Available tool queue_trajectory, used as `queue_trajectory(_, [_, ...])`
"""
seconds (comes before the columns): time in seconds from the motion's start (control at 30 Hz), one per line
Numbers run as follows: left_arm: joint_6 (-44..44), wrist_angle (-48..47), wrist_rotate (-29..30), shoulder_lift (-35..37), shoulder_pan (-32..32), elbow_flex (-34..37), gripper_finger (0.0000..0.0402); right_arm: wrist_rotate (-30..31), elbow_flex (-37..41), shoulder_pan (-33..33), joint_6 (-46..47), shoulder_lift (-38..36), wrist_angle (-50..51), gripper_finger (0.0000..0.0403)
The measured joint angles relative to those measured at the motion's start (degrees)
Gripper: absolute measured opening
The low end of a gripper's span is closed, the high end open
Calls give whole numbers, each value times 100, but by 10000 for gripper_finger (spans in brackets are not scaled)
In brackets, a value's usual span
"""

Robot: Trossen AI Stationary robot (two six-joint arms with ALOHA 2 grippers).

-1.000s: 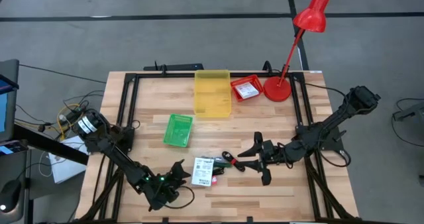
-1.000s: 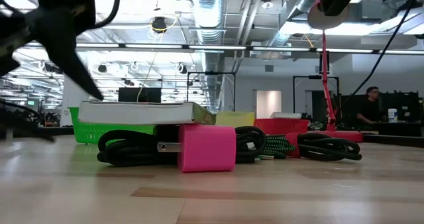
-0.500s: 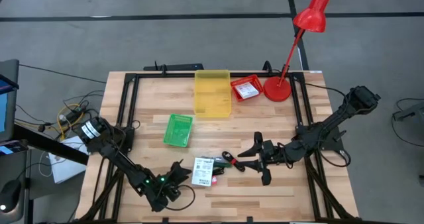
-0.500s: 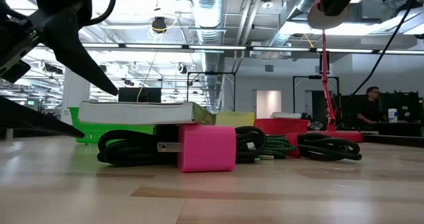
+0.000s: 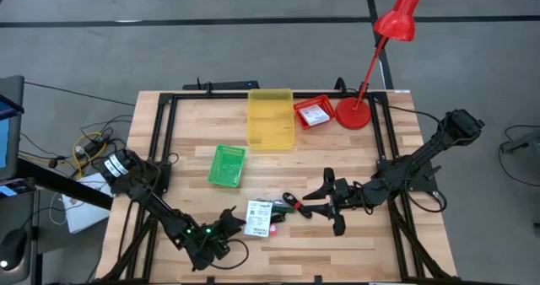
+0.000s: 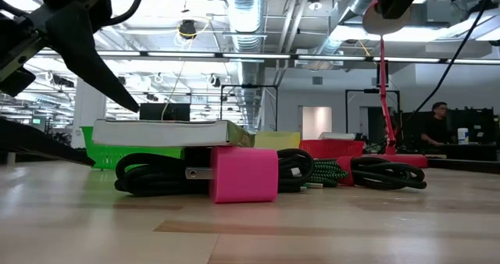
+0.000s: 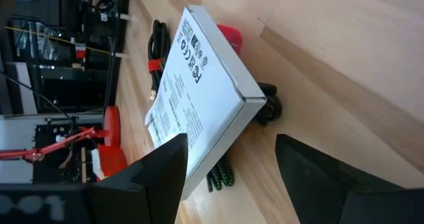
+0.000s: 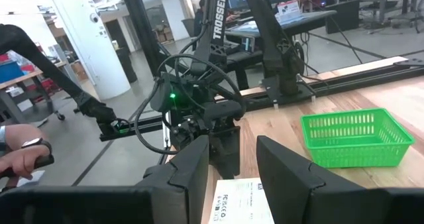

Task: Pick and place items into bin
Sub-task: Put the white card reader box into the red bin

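A flat white box with dark print [image 5: 259, 218] lies near the table's near edge, resting on a pink plug block [image 6: 243, 174] and coiled black cords [image 6: 156, 175]. A green-and-black cord [image 6: 328, 172] and more black cord [image 6: 388, 173] lie to its right. My left gripper [image 5: 228, 223] is open just left of the box. In the left wrist view its fingers [image 7: 156, 177] stand on either side of the box's near corner [image 7: 245, 95]. My right gripper [image 5: 331, 202] is open, right of the cords, facing the box [image 8: 235, 207].
A green basket [image 5: 227, 165], a yellow bin [image 5: 270, 116] and a red tray [image 5: 314, 113] holding a white packet sit toward the far side. A red desk lamp [image 5: 354, 112] stands at the far right. A person's hand [image 8: 20, 154] shows beyond the table.
My left gripper has barely moved beside the white box, its open fingers still at the box's left end. The box, the cords and my right arm have stayed still.
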State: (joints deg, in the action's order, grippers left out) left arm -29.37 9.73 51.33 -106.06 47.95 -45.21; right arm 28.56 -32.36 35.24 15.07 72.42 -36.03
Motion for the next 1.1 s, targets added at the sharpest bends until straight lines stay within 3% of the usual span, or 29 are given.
queue_trajectory(1.1, [-607,506,-522,-3,-360,0,222,-1,0,0,0,0,2,120])
